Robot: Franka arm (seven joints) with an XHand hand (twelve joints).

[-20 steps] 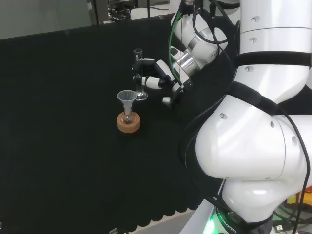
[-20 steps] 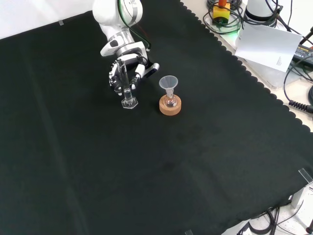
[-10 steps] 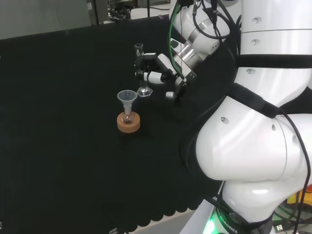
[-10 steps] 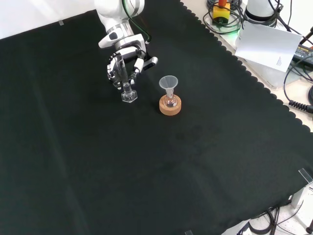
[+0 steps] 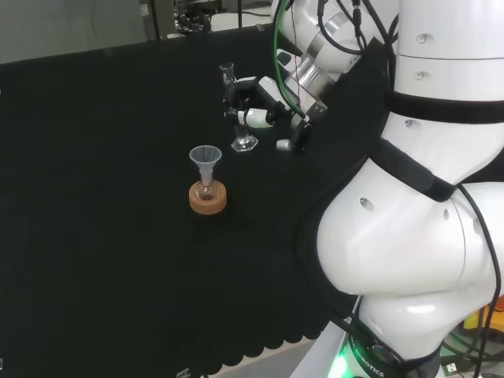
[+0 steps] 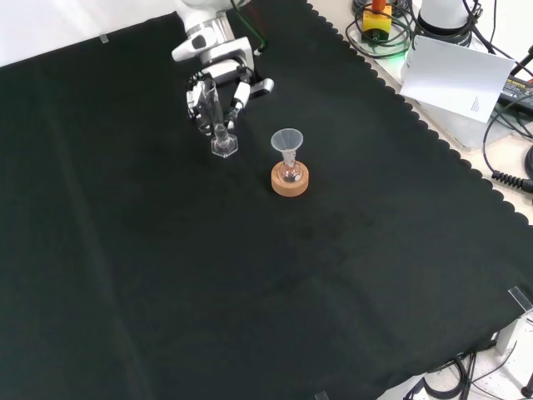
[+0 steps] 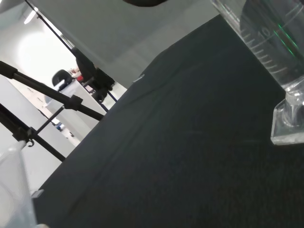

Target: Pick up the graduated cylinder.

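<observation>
Black cloth (image 6: 350, 275) is covering the bench, and the hand (image 6: 218, 90) is gripping the graduated cylinder (image 6: 218, 125) with fingers wrapped around it, just above-left of the funnel (image 6: 288, 143) in the front view.

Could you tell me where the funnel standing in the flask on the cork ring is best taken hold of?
Grip the funnel by its wide cone rim, coming straight down from above. It stands upright with its narrow stem inside the small flask on the cork ring, so the cone is the only free part, and lifting upward should clear the stem.
</observation>
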